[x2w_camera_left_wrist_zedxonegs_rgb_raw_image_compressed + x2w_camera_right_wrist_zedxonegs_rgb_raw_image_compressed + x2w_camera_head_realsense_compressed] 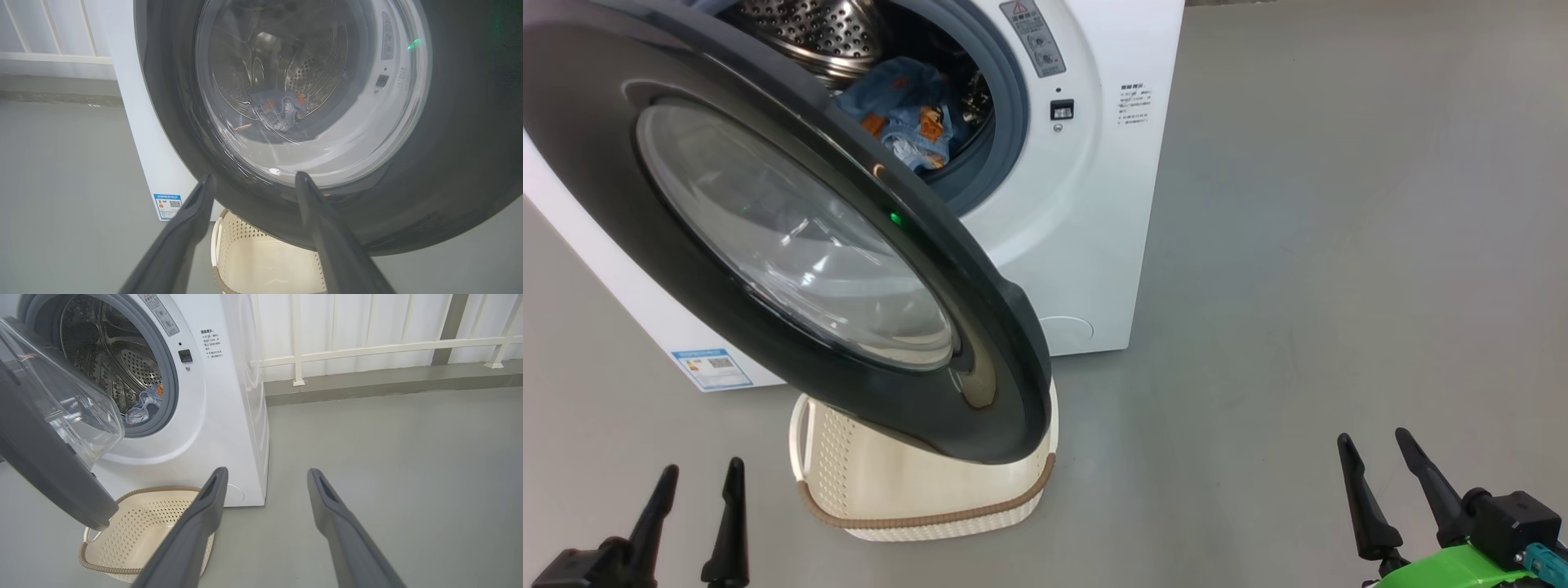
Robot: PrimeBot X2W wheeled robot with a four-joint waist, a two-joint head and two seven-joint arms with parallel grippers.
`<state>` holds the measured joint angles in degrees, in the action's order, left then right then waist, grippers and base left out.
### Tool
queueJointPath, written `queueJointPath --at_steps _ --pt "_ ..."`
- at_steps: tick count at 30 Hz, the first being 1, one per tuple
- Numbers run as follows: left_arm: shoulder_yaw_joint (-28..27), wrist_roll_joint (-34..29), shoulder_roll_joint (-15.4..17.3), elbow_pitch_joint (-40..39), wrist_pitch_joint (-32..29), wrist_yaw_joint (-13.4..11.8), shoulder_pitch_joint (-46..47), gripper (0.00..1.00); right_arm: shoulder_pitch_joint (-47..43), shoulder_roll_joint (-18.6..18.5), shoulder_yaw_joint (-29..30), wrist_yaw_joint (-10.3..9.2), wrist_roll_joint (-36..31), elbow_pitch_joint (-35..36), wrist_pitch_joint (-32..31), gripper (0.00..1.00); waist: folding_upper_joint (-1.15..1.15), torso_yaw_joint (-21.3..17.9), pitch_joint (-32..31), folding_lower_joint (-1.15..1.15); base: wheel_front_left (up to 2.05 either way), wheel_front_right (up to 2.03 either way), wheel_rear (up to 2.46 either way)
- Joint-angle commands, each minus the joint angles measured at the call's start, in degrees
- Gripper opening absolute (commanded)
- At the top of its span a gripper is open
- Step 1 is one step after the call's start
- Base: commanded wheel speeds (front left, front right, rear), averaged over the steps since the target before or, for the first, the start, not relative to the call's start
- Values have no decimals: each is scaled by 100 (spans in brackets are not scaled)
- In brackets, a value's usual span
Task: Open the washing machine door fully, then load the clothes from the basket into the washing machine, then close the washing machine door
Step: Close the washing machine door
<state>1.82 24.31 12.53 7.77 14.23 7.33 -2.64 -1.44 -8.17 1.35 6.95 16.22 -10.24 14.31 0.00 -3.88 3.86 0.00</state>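
Closing step, we judge — loading looks done.
The clothes (907, 114), soft blue cloth with orange print, lie in the perforated steel drum (809, 28) of the white washing machine (1086, 204). The washing machine door (792, 237), a glossy black rim round a bulging clear bowl, hangs half open above the cream perforated basket (915, 498), which looks empty. The left pincer (704, 465) and the right pincer (1372, 436) hang low, fingers apart, holding nothing — next we would push the rim home.

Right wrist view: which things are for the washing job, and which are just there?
For the job: washing machine, washing machine door, clothes, basket.
Just there: white railing, grey kerb, floor.
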Motion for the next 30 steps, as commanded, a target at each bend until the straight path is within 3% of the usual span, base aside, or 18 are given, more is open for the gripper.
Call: queueJointPath --at_steps 1,13,27,28,30 --pt "-275 -144 66 -185 76 15 41 100 50 -63 -86 54 -35 151 69 100 0 -1 7 0 0 0 0" --pt "-467 -436 -209 -265 76 15 -86 100 110 -60 -82 54 -38 144 69 100 0 -1 65 0 0 0 0" --pt "-442 -447 -200 -305 76 15 -115 100 97 -54 -107 54 -40 133 69 100 0 52 11 0 0 0 0" --pt "-430 -446 -202 -303 76 15 -120 100 94 -55 -125 54 -36 129 69 92 0 62 0 0 0 0 0" --pt "-421 -453 -227 -306 76 15 -141 100 88 -46 -157 54 -30 127 69 49 0 88 -27 0 0 0 0"
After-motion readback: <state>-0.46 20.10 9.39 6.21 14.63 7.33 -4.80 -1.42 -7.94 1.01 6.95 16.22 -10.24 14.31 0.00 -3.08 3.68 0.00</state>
